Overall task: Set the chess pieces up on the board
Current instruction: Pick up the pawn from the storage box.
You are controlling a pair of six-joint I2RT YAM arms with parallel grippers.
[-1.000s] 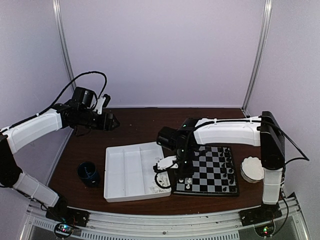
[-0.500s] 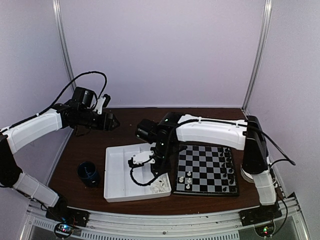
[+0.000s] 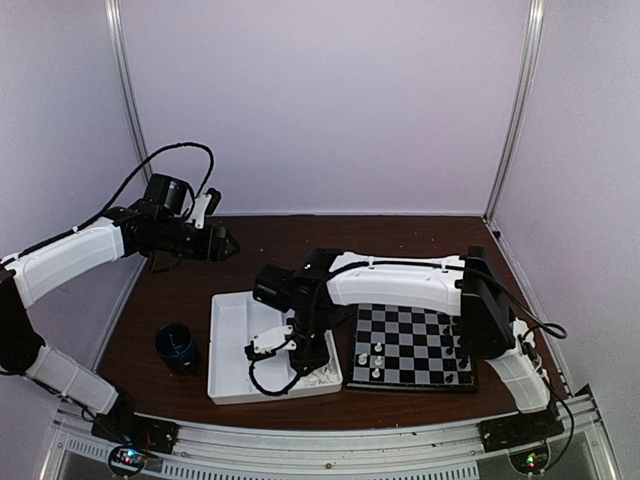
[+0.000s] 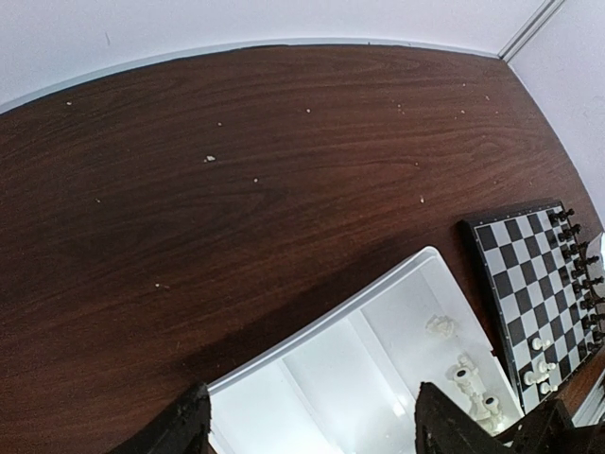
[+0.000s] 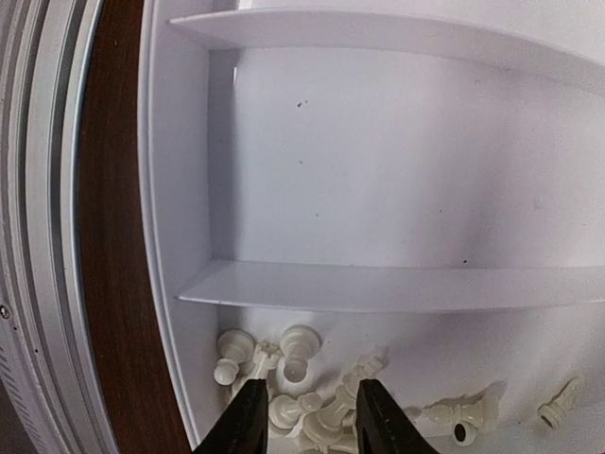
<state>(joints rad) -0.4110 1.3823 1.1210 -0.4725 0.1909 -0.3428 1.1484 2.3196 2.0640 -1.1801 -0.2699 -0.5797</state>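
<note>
Chess pieces (image 5: 299,355), white, heaped in tray (image 5: 378,189), between spread fingers (image 5: 244,421) of right tool (image 5: 304,390)

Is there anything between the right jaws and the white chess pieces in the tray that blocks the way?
Nothing visible does. In the right wrist view, the heap of white chess pieces lies directly in front of the open right jaws, in the end compartment of the tray. The divider wall runs beyond the heap, not between it and the jaws.
</note>
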